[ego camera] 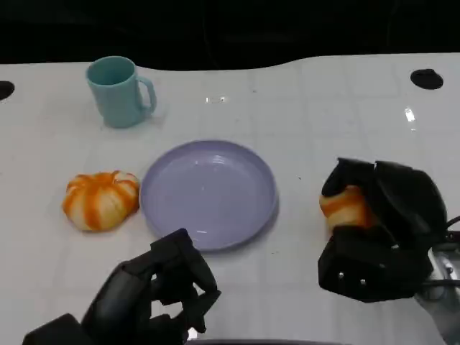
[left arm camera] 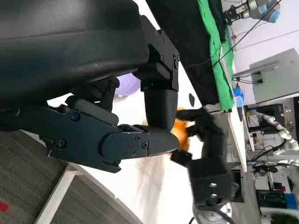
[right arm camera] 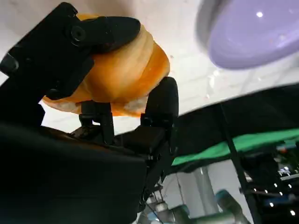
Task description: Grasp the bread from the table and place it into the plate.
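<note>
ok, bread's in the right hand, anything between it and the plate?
Nothing visible. The right hand grips the bread to the right of the plate, with bare table between them. The second bread and the cup sit on the plate's far side.

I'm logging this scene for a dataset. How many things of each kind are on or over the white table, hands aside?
Orange-and-white bread rolls: 2, one lying left of the plate, one held in the right hand
Round lavender plastic plate: 1
Teal plastic mug with a handle: 1
Total: 4
</note>
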Robot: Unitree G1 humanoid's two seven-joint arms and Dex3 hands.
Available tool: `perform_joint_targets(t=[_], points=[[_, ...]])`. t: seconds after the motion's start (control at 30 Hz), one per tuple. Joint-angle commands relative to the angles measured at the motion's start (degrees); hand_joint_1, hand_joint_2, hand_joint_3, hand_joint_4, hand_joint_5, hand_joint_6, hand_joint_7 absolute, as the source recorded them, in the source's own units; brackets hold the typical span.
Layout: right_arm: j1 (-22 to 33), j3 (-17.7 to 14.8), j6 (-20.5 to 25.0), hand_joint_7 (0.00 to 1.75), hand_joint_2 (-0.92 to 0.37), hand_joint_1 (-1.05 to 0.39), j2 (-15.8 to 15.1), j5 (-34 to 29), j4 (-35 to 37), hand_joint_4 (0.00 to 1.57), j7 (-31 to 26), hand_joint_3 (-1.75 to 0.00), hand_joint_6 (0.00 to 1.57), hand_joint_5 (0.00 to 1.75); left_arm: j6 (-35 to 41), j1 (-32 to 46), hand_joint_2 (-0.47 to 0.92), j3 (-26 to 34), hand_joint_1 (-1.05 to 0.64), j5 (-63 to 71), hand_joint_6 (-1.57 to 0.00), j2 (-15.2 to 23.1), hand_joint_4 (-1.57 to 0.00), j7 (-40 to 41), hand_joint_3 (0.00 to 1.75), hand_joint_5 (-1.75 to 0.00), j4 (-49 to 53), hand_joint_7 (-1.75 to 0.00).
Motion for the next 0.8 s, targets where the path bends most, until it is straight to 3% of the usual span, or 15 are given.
perform_joint_targets(t=[0.03, 0.23, 0.43, 0.8], points=[[-1.80, -1.55, -3.35, 1.74, -0.34, -0.10, 0.53, 3.63, -2.59, 0.94, 1.06, -1.29, 0.74, 1.75, -0.38, -0.74, 0.92, 0.55, -0.52, 0.42, -0.47, 0.75, -0.67, 0.30, 0.47, -1.75, 0.55, -1.71], [-6.04, -1.35, -5.94, 1.75, -0.26, -0.07, 2.30, 7.72, -1.35, 0.97, 5.10, -1.47, 0.76, 1.75, 0.16, -1.28, 0.92, 0.35, -0.52, 0.12, -0.46, 0.73, -0.67, 0.11, 0.47, -1.75, 0.80, -1.73], [-8.79, -0.07, -6.57, 1.75, -0.26, -0.09, 4.76, 8.76, 1.32, 0.95, 8.30, -1.46, 0.76, 1.75, -0.49, -1.15, 0.92, 0.36, -0.51, -0.13, -0.45, 0.66, -0.66, 0.04, 0.48, -1.75, 1.30, -1.74], [-14.83, 2.00, -10.98, 1.75, -0.28, -0.14, 11.26, 9.43, 12.01, 0.96, 8.13, -1.47, 0.75, 1.75, -0.18, -0.11, 0.92, 0.36, -0.50, -0.82, -0.46, 0.87, -0.66, -0.24, 0.47, -1.75, 0.88, -1.73]])
